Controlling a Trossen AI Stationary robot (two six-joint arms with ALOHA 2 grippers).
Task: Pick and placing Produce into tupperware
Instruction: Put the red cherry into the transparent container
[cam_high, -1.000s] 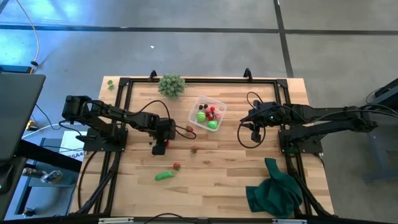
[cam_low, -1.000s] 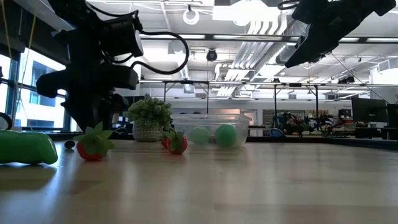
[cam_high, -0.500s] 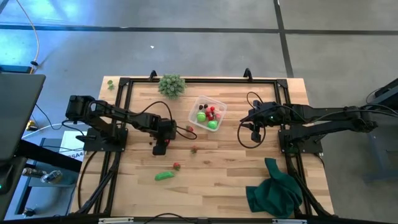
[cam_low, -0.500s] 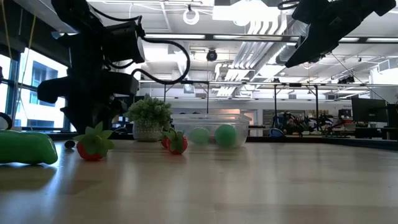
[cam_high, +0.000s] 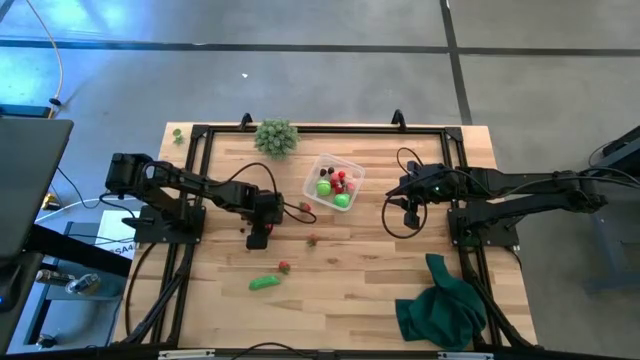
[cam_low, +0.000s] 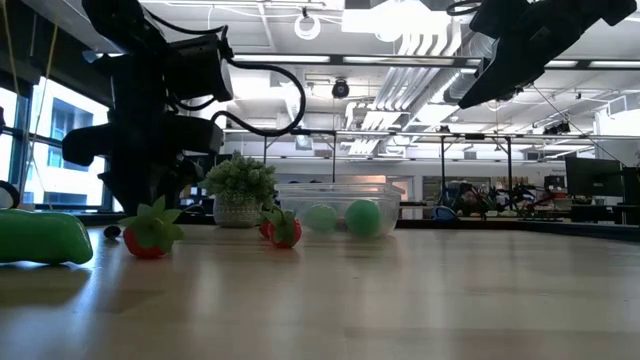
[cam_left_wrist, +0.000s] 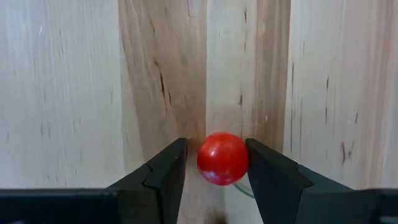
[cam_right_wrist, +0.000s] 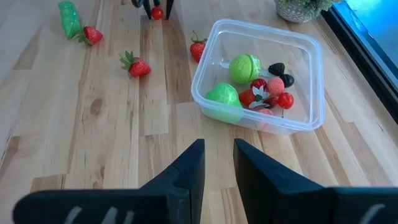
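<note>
Left wrist view: the left pincer (cam_left_wrist: 214, 163) squeezes a red ball (cam_left_wrist: 222, 158); lift it gently to the tub (cam_high: 334, 183).

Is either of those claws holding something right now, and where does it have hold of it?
The left gripper has a small red ball between its fingertips, by its sides. The right gripper holds nothing.

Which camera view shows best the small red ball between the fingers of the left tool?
The left wrist view: the red ball fills the gap between both fingers, seen close. The right wrist view shows it far off and tiny. In the high and low views, the left tool hides it.
</note>
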